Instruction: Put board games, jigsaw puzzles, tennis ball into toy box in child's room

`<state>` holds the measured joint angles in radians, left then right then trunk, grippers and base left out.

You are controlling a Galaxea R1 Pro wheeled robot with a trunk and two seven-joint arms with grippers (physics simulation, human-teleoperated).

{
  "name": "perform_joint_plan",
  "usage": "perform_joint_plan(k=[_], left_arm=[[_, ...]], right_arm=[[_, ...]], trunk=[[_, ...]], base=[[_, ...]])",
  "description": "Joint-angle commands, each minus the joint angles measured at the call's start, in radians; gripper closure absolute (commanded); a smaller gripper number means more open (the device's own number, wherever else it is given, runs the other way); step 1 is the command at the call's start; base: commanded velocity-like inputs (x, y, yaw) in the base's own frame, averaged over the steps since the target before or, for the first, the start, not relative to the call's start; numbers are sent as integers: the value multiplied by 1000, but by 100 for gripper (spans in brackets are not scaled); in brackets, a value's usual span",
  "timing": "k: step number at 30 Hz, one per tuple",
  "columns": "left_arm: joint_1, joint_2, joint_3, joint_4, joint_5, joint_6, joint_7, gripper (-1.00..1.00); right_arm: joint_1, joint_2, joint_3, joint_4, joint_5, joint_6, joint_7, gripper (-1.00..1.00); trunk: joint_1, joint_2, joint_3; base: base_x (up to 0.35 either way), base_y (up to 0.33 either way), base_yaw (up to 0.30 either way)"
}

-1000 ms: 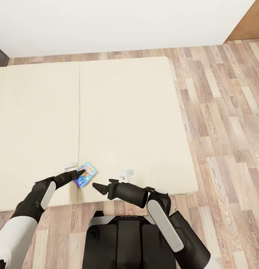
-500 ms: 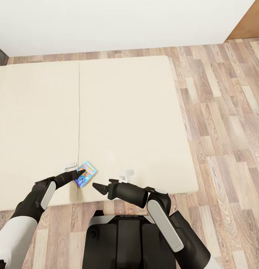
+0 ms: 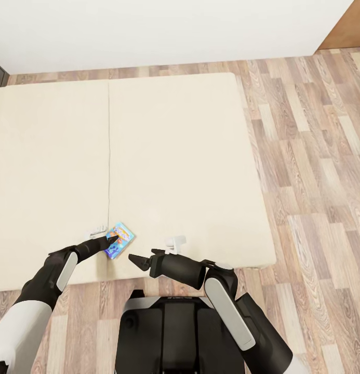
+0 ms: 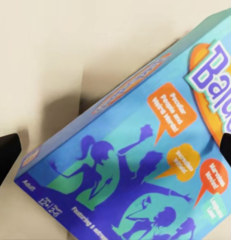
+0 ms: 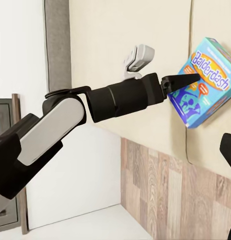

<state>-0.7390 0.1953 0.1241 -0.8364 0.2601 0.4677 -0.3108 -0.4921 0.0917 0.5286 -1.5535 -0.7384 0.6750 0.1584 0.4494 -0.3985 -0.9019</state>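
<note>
The left tool [image 3: 113,240] — fingers spread — straddles the board game [image 3: 119,241] on the bed [image 3: 174,156]; right tool [image 3: 135,259] open alongside.

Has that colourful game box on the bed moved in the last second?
No. The game box keeps its spot beside the mattress seam, close to the bed's near edge. The whole picture slid slightly, so the camera moved; the left gripper remains at the box.

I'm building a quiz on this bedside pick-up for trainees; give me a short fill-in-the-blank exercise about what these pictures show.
1. The board game lies on the cream ____.
2. The gripper nearest the board game is the ____ one.
3. The title printed on the box begins with the letter ____.
4. The floor beside the bed is made of ____ planks.

Missing words: bed; left; B; wood
</note>
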Motion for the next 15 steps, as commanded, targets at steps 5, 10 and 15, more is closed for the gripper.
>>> perform_joint_plan(k=[5, 10, 15], left_arm=[[0, 0, 3, -1, 7, 9, -2, -100], [0, 0, 3, -1, 7, 9, -2, -100], [0, 0, 3, -1, 7, 9, -2, -100]], right_arm=[[0, 0, -1, 0, 1, 5, 3, -100], [0, 0, -1, -1, 2, 5, 3, -100], [0, 0, -1, 0, 2, 5, 3, -100]], trunk=[[1, -2, -2], [1, -2, -3], [1, -2, -3]], base=[[0, 0, 0], [0, 0, 0], [0, 0, 0]])
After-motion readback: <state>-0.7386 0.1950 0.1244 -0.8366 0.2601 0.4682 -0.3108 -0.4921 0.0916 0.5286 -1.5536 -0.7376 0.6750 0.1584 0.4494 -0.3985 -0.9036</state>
